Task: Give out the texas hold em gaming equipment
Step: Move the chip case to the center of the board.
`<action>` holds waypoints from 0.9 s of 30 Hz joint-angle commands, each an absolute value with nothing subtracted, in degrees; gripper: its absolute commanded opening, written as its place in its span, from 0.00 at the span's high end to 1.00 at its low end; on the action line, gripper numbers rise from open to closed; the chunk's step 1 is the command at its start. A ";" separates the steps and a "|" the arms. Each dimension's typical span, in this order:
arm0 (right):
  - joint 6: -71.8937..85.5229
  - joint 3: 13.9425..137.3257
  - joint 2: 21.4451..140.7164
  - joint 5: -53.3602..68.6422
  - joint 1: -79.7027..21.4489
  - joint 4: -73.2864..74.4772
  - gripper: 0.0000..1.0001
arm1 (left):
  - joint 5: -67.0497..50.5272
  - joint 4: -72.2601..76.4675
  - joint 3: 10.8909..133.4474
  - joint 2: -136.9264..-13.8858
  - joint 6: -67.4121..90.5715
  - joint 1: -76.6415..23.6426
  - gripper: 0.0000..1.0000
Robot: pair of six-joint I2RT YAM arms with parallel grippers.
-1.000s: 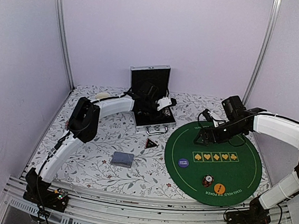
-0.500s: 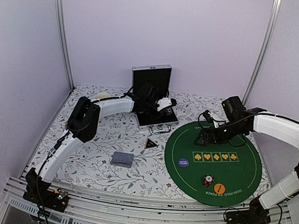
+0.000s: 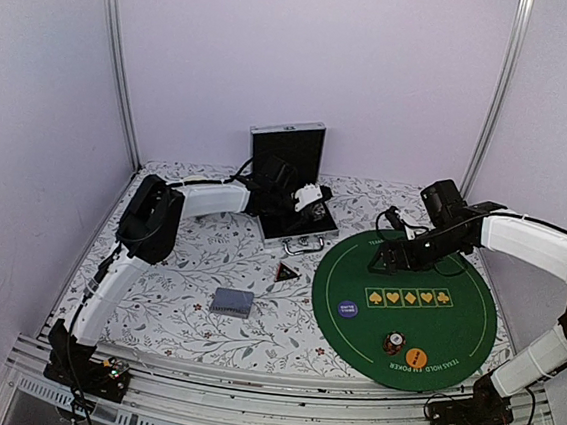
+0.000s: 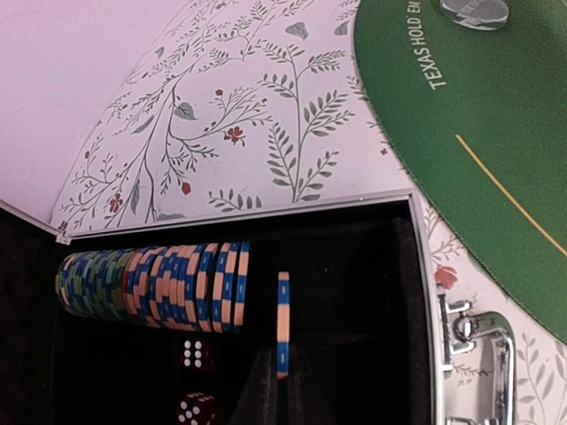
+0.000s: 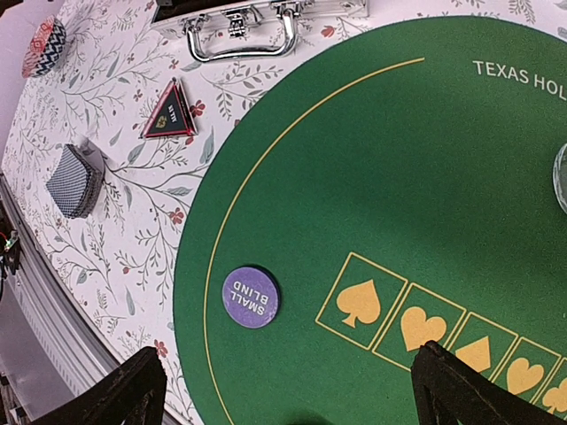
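Blue-and-peach chip (image 4: 283, 323) stands on edge inside the case (image 4: 372, 310), just apart from the row of chips (image 4: 151, 288). Left hand (image 4: 282, 385) is pinched narrow on it, pads on the 2 flat faces as far as I can tell; the tips are dark against dark lining. Right hand (image 5: 297, 385) gapes wide, holding nothing, over the green mat (image 5: 399, 159) near the purple disc (image 5: 250, 297).

Handling guess: chip is light, rigid and smooth-faced. Face pinch is the right hold, an edge hold would let it roll. Grip looks low on the chip, so it may pivot or slip. Row beside it leans loose; a straight-up lift should avoid dragging neighbours. 2 dice (image 4: 196, 354) lie just beside the row, keep clear.

Cards (image 5: 71, 181) on the worktop (image 5: 133, 230): thin slick stack, likely to fan, take by the long edges. Triangular marker (image 5: 168, 115): flat, probably hard to get under.
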State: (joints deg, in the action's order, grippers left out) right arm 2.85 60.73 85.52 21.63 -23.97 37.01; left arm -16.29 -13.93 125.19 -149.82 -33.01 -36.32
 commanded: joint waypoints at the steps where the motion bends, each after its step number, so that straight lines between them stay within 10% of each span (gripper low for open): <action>1: 3.49 61.98 84.41 22.54 -23.75 36.34 0.01 | -18.09 -12.82 124.94 -147.88 -30.32 -35.97 1.00; 14: 15.96 85.20 112.18 30.09 -22.06 15.47 0.08 | -20.26 -8.81 122.56 -145.63 -21.18 -34.30 1.00; 27: 21.69 106.64 137.74 31.26 -22.06 13.25 0.41 | -24.33 0.48 107.21 -134.69 -14.75 -30.40 1.00</action>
State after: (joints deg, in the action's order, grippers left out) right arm 19.92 103.24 131.61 28.91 -22.35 13.47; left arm -22.33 -4.16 111.07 -140.42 -16.53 -31.64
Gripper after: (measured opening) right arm 0.636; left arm 0.009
